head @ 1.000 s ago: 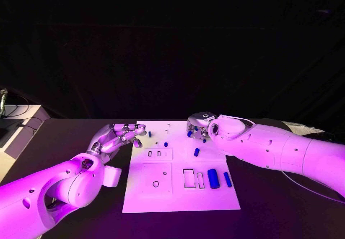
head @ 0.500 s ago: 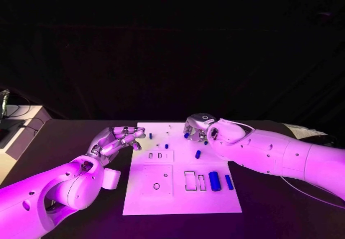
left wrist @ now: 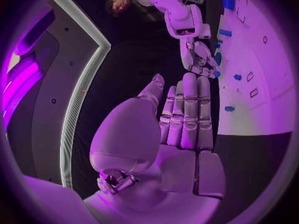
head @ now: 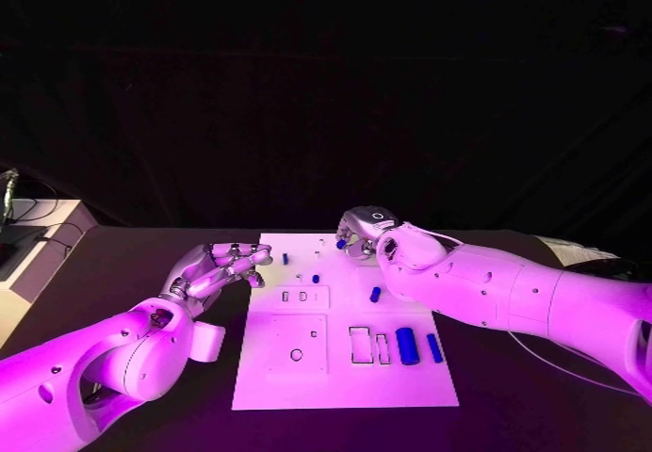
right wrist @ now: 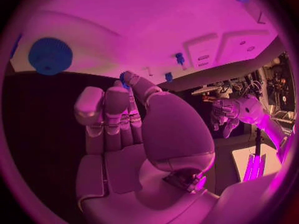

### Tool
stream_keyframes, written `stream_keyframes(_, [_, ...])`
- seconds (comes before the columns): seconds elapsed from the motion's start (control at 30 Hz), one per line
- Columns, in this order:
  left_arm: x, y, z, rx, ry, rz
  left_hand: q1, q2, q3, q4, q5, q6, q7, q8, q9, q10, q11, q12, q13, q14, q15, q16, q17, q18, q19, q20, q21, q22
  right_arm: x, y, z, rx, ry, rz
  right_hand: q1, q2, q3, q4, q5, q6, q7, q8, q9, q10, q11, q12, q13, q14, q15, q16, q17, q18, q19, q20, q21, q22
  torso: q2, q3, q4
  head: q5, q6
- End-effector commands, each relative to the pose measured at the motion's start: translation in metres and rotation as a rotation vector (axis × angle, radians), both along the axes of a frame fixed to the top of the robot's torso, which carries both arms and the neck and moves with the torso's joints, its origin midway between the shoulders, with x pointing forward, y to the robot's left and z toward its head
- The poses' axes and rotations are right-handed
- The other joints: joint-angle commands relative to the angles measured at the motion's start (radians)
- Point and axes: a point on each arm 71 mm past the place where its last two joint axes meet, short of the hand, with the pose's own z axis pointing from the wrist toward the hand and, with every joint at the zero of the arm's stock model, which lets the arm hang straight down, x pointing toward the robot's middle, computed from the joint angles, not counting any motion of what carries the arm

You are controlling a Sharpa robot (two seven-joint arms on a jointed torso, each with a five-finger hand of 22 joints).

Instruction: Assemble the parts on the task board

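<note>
Parts [head: 408,346], small and blue, scattered over white task board [head: 340,377] mid black table [head: 122,264]. Right hand [head: 363,233] at board's far edge, pinching a blue piece [right wrist: 124,79]. Left hand [head: 221,263] beside board, fingers curled loosely, empty. Dark room behind; small slots hard to read.

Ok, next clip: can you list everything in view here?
task board: one, white, mid-table
large blue cylinder: one, blue, board's near right
slim blue bar: one, blue, right beside the cylinder
small blue pegs: at least four, blue, spread over the board's far half
small blue part: one, blue, apparently pinched in the right hand's fingertips
table: one, black, under the board
left hand: one, silver, holds nothing, at board's left edge
right hand: one, silver, over board's far edge
</note>
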Motion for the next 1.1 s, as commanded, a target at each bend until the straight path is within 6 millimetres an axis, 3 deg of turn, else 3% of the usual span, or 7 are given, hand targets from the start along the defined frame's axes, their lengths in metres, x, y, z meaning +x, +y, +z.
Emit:
stream_keyframes(0.03, [-0.001,-0.003,0.002,-0.008,-0.005,-0.022,-0.007,-0.003,0.000,0.003,0.000,-0.007,0.000,-0.003,0.000,-0.006,0.000,0.004,0.002,-0.010,0.000,0.005,-0.001,0.009,-0.005,0.001,0.005,-0.001,0.003,0.001,0.005,-0.002,-0.054,-0.027,0.005,0.014,0.000,-0.003,0.001,0.022,-0.005,-0.002,0.023,0.021,-0.012,0.003,0.001,0.000,-0.008,0.006,0.000,0.000,0.010,0.000,-0.009,0.012,0.001,-0.0025,0.0046,0.001,0.001])
stream_keyframes(0.47, [-0.001,-0.005,0.002,-0.010,-0.004,-0.028,-0.007,-0.003,0.000,0.003,0.000,-0.007,0.000,-0.003,0.000,-0.006,0.000,0.004,0.002,-0.010,0.000,0.005,-0.001,0.009,-0.005,0.001,0.005,-0.001,0.009,0.019,0.006,-0.016,-0.056,-0.017,0.007,0.013,0.000,-0.001,0.000,0.022,-0.005,-0.002,0.022,0.019,-0.012,0.003,0.002,0.000,-0.007,0.008,0.001,0.000,0.037,0.002,-0.081,0.088,0.006,-0.0162,0.0224,-0.009,0.001])
stream_keyframes(1.1, [-0.001,-0.007,0.002,-0.012,-0.001,-0.036,-0.009,-0.004,-0.002,0.004,0.000,-0.011,0.002,-0.003,0.000,-0.009,0.001,0.004,0.002,-0.012,0.001,0.008,-0.009,0.009,-0.007,0.002,0.007,-0.006,0.013,0.025,0.004,-0.035,-0.047,-0.023,0.006,0.013,-0.001,0.000,-0.002,0.018,-0.004,-0.002,0.021,0.014,-0.011,0.003,0.001,-0.001,-0.006,0.005,-0.001,-0.001,0.045,0.002,-0.114,0.099,0.012,-0.0206,0.0286,-0.002,0.002])
